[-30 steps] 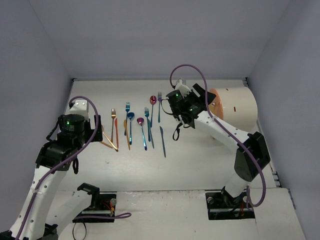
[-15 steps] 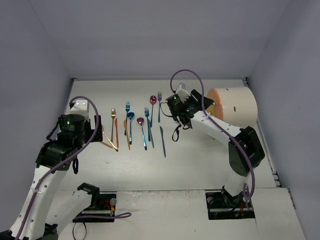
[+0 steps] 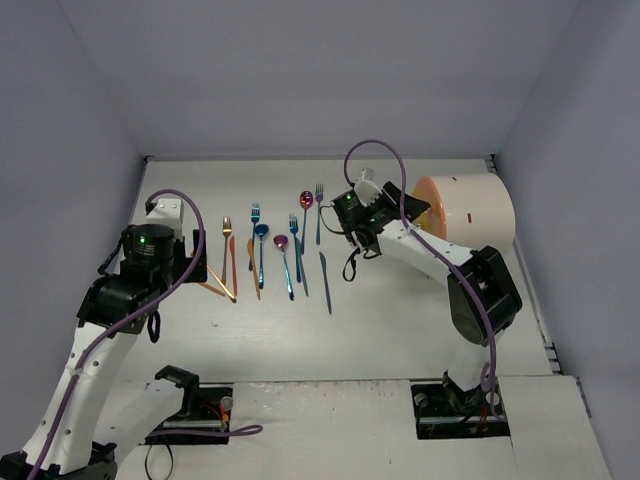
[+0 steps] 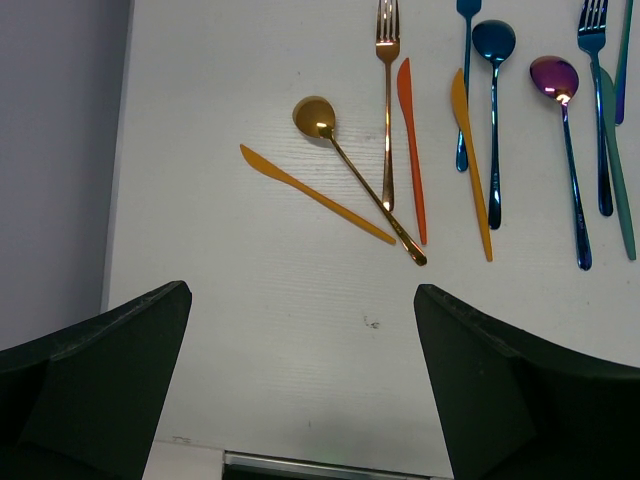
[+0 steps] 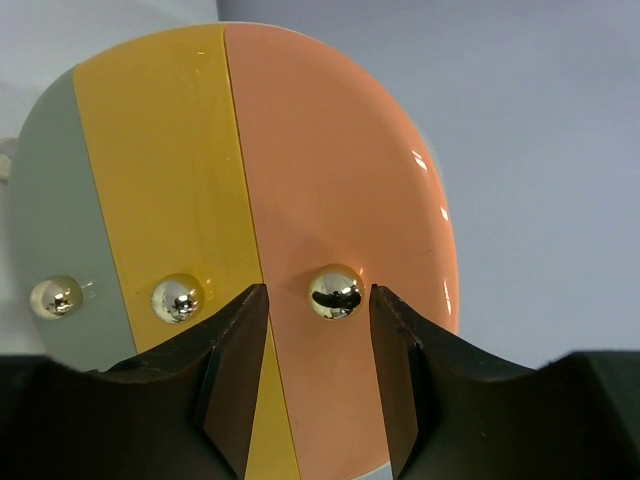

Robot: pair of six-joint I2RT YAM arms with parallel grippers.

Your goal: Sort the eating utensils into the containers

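Since a second ago my right arm has pulled its elbow in and pushed the right claw (image 5: 316, 292) closer to the white cabinet (image 3: 478, 205), and its fingers have come nearer together; my left arm has barely moved. The cabinet lies on its side at the right of the table (image 3: 400, 320), its long way running left to right, with its round front (image 5: 300, 100) facing left at my claw. On that front I see a grey stripe (image 5: 40, 200), a yellow stripe (image 5: 160, 150) and a pink-orange stripe (image 5: 340, 180), each with a shiny knob. The right claw's fingers sit on both sides of the knob (image 5: 335, 292) on the pink-orange stripe, a bit apart and not pinching it. The left claw (image 4: 302, 300) is wide apart with nothing in it, hanging over the table near the utensils (image 3: 261, 250). They lie in a row left of the cabinet, most with their long way running from me to the far wall, heads far. A gold spoon (image 4: 314, 115) and one orange knife (image 4: 315, 195) lie slanted
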